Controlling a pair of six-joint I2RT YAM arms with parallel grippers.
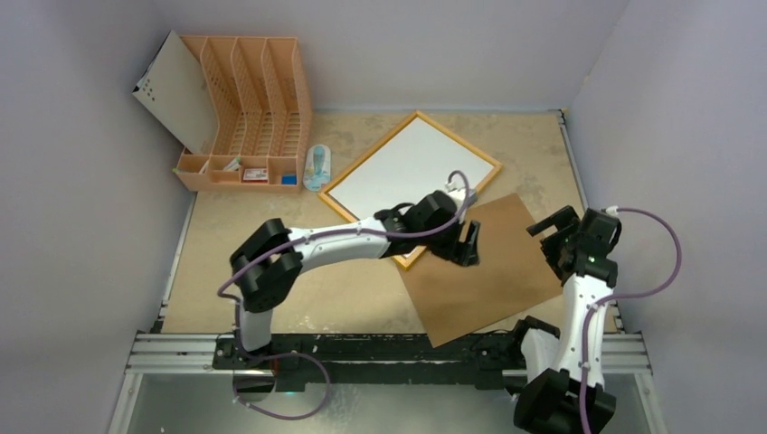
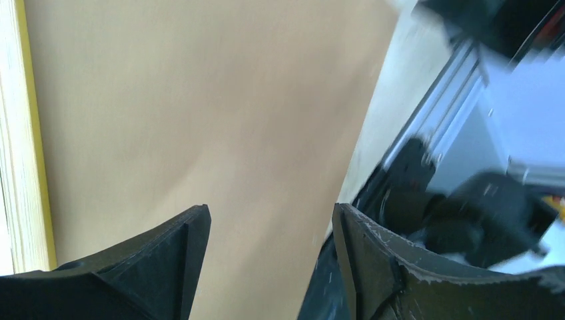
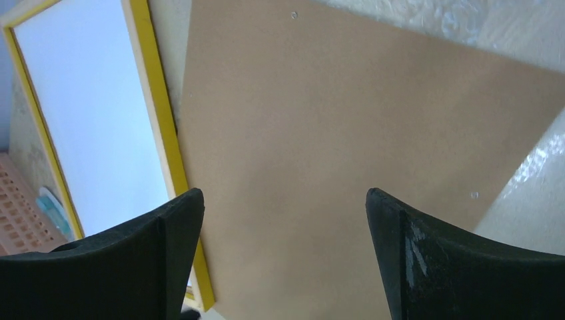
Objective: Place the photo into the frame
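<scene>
The frame (image 1: 341,204), with its yellow rim, lies flat at the back middle of the table. A plain white surface (image 1: 407,167) fills it; I cannot tell whether this is the photo's back. A brown backing board (image 1: 493,280) lies to the right of the frame, against its lower corner. My left gripper (image 1: 470,246) hovers open over the board's left part, next to that corner; its view shows the board (image 2: 200,100) and the frame's edge (image 2: 26,133). My right gripper (image 1: 550,228) stands open and empty at the board's right edge, looking down on board (image 3: 333,120) and frame (image 3: 156,120).
An orange slotted file rack (image 1: 249,108) stands at the back left with a white panel (image 1: 172,90) leaning on it. A light-blue item (image 1: 317,167) lies between rack and frame. A metal rail (image 1: 389,348) runs along the near edge. Walls close in on three sides.
</scene>
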